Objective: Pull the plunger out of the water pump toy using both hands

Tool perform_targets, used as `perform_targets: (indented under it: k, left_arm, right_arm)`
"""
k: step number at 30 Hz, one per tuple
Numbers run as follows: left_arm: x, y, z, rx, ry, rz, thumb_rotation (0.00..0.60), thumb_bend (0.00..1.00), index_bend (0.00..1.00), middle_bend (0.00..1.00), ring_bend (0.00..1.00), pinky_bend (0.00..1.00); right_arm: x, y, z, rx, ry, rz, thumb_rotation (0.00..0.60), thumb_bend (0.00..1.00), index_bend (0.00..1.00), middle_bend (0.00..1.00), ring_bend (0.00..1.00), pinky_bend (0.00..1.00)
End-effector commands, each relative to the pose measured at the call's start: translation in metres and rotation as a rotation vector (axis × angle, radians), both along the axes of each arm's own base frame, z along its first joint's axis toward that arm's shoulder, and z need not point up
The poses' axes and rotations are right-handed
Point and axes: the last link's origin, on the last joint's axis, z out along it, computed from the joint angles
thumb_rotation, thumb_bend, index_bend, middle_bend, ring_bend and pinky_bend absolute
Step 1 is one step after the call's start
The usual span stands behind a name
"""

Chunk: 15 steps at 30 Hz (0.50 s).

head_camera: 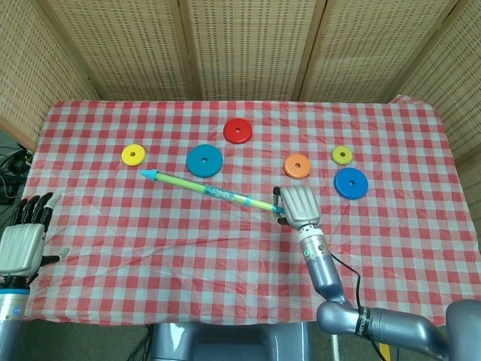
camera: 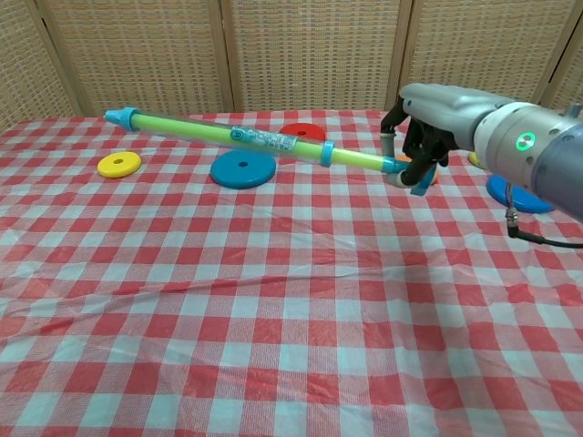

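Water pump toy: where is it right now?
The water pump toy is held off the table by its right end in the right hand, nozzle pointing left past the big blue disc.

Your right hand [camera: 428, 127] has a silver shell, dark fingers, a green-lit grey wrist and a black cable at 5 o'clock. Your left hand [head_camera: 22, 244] looks alike, though half cropped.

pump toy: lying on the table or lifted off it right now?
Lifted. The right hand grips one end of the pump toy; in the chest view it hangs above the checked tablecloth, in front of the discs.
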Motion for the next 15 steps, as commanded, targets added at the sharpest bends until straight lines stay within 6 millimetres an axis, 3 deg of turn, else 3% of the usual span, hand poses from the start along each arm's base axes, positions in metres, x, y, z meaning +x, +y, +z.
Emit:
perform_targets:
  k: [1, 7, 15]
  left_arm:
    - [0.029, 0.025, 0.009, -0.004, 0.002, -0.051, 0.600, 0.10, 0.10, 0.00, 0.00, 0.00]
    - [0.061, 0.057, 0.013, -0.043, -0.004, -0.092, 0.600, 0.25, 0.21, 0.00, 0.00, 0.00]
    - [0.097, 0.099, 0.004, -0.126, -0.022, -0.118, 0.600, 0.25, 0.30, 0.00, 0.00, 0.00]
  right_arm:
    - [0.012, -0.007, 0.010, 0.002, 0.016, 0.020, 0.600, 0.55, 0.78, 1.00, 1.00, 0.67]
    - [0.017, -0.013, 0.017, 0.007, 0.041, 0.034, 0.600, 0.55, 0.78, 1.00, 1.00, 0.67]
    - [0.021, -0.019, 0.024, 0.006, 0.060, 0.038, 0.600, 0.55, 0.78, 1.00, 1.00, 0.67]
